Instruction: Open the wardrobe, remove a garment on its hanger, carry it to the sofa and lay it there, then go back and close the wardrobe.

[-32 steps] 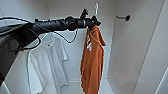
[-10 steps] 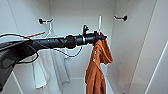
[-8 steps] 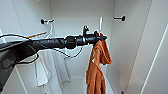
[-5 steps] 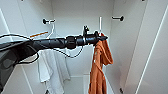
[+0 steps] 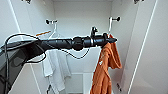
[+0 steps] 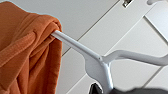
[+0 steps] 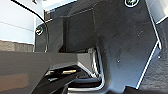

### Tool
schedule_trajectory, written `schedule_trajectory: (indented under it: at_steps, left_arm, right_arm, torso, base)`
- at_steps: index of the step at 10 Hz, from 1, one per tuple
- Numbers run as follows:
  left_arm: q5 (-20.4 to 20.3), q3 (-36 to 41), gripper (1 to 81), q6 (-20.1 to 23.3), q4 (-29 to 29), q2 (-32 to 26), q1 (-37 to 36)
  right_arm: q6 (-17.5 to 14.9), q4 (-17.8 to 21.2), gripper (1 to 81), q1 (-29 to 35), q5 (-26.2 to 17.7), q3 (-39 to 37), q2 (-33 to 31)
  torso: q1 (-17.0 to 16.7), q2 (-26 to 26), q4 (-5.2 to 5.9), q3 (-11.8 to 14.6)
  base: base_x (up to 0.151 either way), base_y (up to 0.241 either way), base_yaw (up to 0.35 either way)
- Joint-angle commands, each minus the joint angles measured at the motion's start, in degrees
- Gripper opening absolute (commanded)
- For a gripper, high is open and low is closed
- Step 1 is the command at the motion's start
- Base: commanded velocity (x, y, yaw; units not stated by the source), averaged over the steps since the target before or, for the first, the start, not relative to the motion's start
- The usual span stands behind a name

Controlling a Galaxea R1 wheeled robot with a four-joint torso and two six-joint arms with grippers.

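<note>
Wardrobe: the tall white wardrobe stands open, so that step looks done.
Garment: the rust-orange long-sleeved top is being carried out on its thin white plastic hanger.
Left gripper: at the hanger, gripping it.
Left to do: carrying, laying down, closing.

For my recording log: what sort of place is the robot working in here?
Most likely the inside of an open white wardrobe: a rust-orange garment on a white hanger at the left tool, and a white shirt hanging beside it.
</note>
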Motion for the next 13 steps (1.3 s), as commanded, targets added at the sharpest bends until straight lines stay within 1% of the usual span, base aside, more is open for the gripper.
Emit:
schedule_trajectory:
  at_steps: [1,2,3,6,8,9,12,13]
  left_arm:
    - [-4.8,-1.0,1.0,1.7,1.9,0.8,-9.7]
    - [-5.0,-0.8,1.0,1.7,1.9,0.6,-9.7]
    - [-6.4,-0.7,1.0,1.7,1.9,0.5,-9.6]
    - [-6.8,-0.4,1.0,1.7,1.9,0.5,-8.4]
    - [-7.2,-0.4,1.0,1.7,1.9,-0.5,-7.7]
    - [-8.8,-0.4,1.0,1.8,2.0,-1.0,-6.8]
    - [-9.7,0.7,1.0,1.9,2.1,-3.7,-4.6]
    - [-10.9,0.9,1.0,2.0,2.2,-4.2,-3.8]
  right_arm:
    - [-0.3,-0.5,81.1,2.0,-3.0,0.8,0.7]
    - [-0.3,-0.5,81.1,2.0,-3.0,0.7,0.7]
    - [-0.3,-0.5,81.1,2.0,-3.0,0.8,0.7]
    - [-0.3,-0.6,81.1,2.0,-3.0,0.8,0.7]
    - [-0.3,-0.6,81.1,2.0,-3.0,0.8,0.7]
    - [-0.3,-0.6,81.1,2.0,-3.0,0.8,0.7]
    - [-0.3,-0.6,81.1,2.1,-3.0,0.8,0.7]
    - [-0.3,-0.5,81.1,2.2,-3.0,0.8,0.7]
  torso:
    - [0.0,0.0,0.00,0.0]
    - [0.0,0.0,0.00,0.0]
    - [0.0,0.0,0.00,0.0]
    - [0.0,0.0,0.00,0.0]
    - [0.0,0.0,0.00,0.0]
    - [0.0,0.0,0.00,0.0]
    - [0.0,0.0,0.00,0.0]
    - [0.0,0.0,0.00,0.0]
  base:
    - [-0.127,0.000,0.000]
    - [-0.127,0.000,0.000]
    - [-0.127,0.000,0.000]
    - [-0.127,0.000,0.000]
    - [-0.131,0.000,0.000]
    - [-0.133,0.000,0.000]
    - [-0.133,0.000,0.000]
    - [-0.133,0.000,0.000]
